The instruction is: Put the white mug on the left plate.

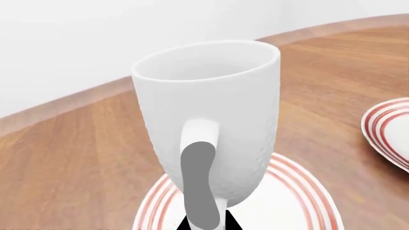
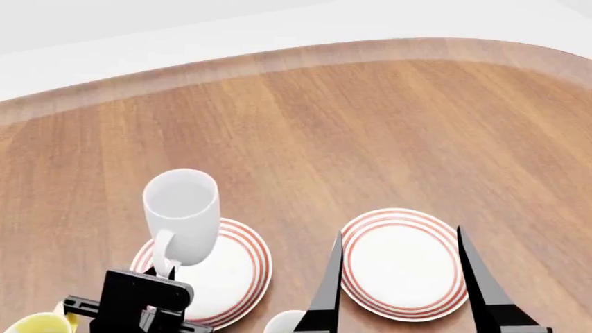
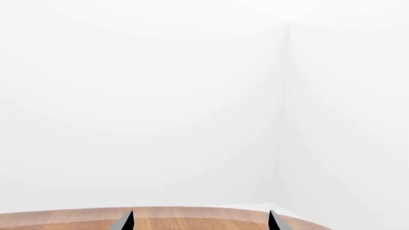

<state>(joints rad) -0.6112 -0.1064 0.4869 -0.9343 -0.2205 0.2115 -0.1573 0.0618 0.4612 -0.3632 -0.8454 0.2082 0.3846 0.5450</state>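
The tall white mug [image 2: 182, 211] is over the left plate [image 2: 236, 267], a white plate with red rings; I cannot tell whether its base touches the plate. My left gripper [image 2: 166, 269] is shut on the mug's loop handle [image 2: 163, 251]. In the left wrist view the mug [image 1: 211, 115] fills the middle, the black fingertips are at the bottom of its handle, and the plate [image 1: 288, 201] lies under it. My right gripper [image 2: 398, 257] is open and empty, its black fingers either side of the right plate [image 2: 401, 262]. In the right wrist view the fingertips [image 3: 124, 223] stand wide apart.
A mug with yellow inside [image 2: 37, 324] is at the bottom left by the left arm. Part of another white object [image 2: 285, 322] shows at the bottom edge between the plates. The wooden table [image 2: 370, 125] stretches to a curved far edge. The second plate also shows in the left wrist view [image 1: 390, 129].
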